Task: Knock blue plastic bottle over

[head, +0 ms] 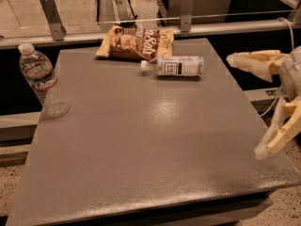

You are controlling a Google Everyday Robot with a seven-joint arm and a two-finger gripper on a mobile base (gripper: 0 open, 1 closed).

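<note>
Jaws spread wide and holding nothing: the gripper (245,106) hangs over the right edge of the grey table (141,154). One pale finger (254,60) points left, and the other slants down toward the front corner. The blue bottle (178,66) lies on its side near the back of the table, white cap pointing left and dark label box facing up, well apart from the gripper. Just behind it a chip bag (134,42) lies flat against the back edge. A taller water bottle (40,76) with a red-and-white label stands upright at the left edge.
</note>
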